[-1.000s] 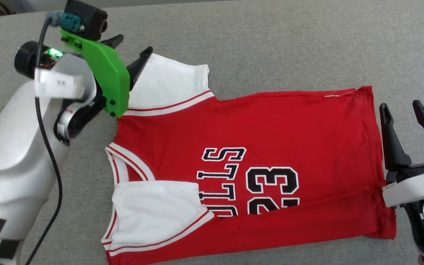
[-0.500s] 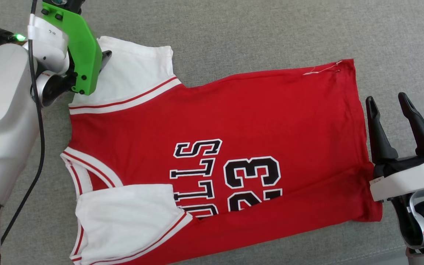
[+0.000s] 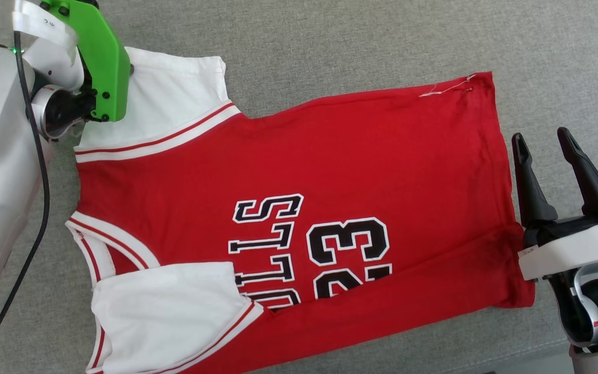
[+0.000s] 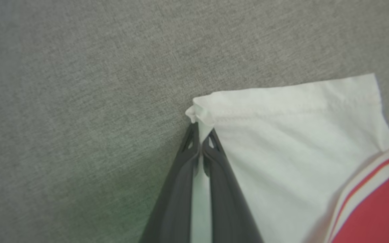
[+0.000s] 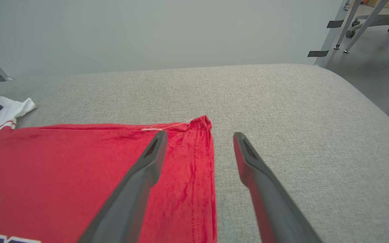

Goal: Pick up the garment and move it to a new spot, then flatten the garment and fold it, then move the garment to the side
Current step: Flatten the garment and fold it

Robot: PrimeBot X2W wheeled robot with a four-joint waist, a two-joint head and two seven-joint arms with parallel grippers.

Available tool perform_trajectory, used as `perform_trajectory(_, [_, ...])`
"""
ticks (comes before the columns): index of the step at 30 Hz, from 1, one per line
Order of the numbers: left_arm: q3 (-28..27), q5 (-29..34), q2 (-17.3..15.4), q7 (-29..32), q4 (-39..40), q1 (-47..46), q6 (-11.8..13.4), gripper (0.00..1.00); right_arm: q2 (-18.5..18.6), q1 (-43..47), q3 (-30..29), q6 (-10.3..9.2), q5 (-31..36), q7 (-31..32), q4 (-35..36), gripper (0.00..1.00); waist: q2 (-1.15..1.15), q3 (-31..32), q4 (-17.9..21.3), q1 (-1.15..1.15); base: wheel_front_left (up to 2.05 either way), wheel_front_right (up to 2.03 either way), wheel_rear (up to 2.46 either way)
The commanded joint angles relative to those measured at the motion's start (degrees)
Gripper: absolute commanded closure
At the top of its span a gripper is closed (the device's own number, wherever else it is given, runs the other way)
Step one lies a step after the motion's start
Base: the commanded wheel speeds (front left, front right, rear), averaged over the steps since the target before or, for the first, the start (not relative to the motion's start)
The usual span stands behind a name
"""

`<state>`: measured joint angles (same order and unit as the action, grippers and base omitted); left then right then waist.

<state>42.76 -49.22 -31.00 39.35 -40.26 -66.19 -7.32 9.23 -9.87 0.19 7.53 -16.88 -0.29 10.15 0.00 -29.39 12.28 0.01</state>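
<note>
The left gripper [image 4: 199, 135], open a moment earlier, had pinched shut on a sleeve corner of the garment [image 4: 282, 135] — ready to pull flat — with the right gripper [image 3: 540, 136] gaping beside the hem.

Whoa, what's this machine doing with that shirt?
A two-armed robot is working on a red jersey shirt with white short sleeves, spread out on a grey fabric surface. Its left gripper is shut on the corner of one white sleeve. Its right gripper is open by the hem, holding nothing.
</note>
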Motion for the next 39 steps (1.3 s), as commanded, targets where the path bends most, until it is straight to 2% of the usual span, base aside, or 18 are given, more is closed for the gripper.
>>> perform_trajectory(1, [1.3,-0.7,0.3,0.5,-0.8,1.1,-0.2,1.00,-0.1,-1.2,0.0,-0.04,0.0,-0.5,-0.3,0.00,0.00,0.2,-0.2,-0.01,0.00,0.00,0.00])
perform_trajectory(8, [1.4,-2.4,0.5,-4.1,-1.2,1.0,-0.2,1.00,0.5,-0.8,-0.3,-0.04,0.2,0.3,-1.3,0.00,0.00,2.8,-1.6,-0.01,0.00,0.00,0.00])
perform_trajectory(14, [0.9,-3.6,0.9,-10.2,0.6,2.4,-0.2,1.00,3.0,-0.2,0.0,-0.04,-0.3,4.0,-2.0,0.00,0.00,6.6,-3.7,-0.01,0.00,0.00,0.00])
perform_trajectory(18, [1.7,-3.3,-0.4,-13.9,4.5,5.0,-0.2,1.00,6.1,-1.2,0.2,-0.04,-1.7,10.6,-3.0,0.00,0.00,8.4,-5.4,-0.01,0.00,0.00,0.00])
perform_trajectory(23, [1.7,-3.6,-2.0,-16.2,11.2,7.7,-0.1,1.00,11.7,-4.1,1.5,-0.04,-3.4,20.4,-3.9,0.00,0.00,9.0,-7.5,-0.01,0.00,0.00,0.00])
perform_trajectory(26, [1.7,-2.9,-3.1,-17.2,16.3,9.0,1.1,1.00,15.1,-7.0,2.5,-0.04,-4.8,26.6,-5.2,0.00,0.00,8.5,-8.7,-0.01,0.00,0.00,0.00])
perform_trajectory(32, [1.4,-2.6,-4.9,-17.0,26.5,11.4,4.3,1.00,18.3,-13.6,4.5,-0.04,-9.3,35.8,-9.7,0.00,0.00,6.7,-10.6,-0.01,0.00,0.00,0.00])
perform_trajectory(39, [1.2,-2.0,-6.5,-15.9,35.6,12.2,7.1,1.00,21.0,-20.7,6.5,-0.04,-10.0,40.1,-16.7,0.00,0.00,4.1,-12.8,-0.01,0.00,0.00,0.00])
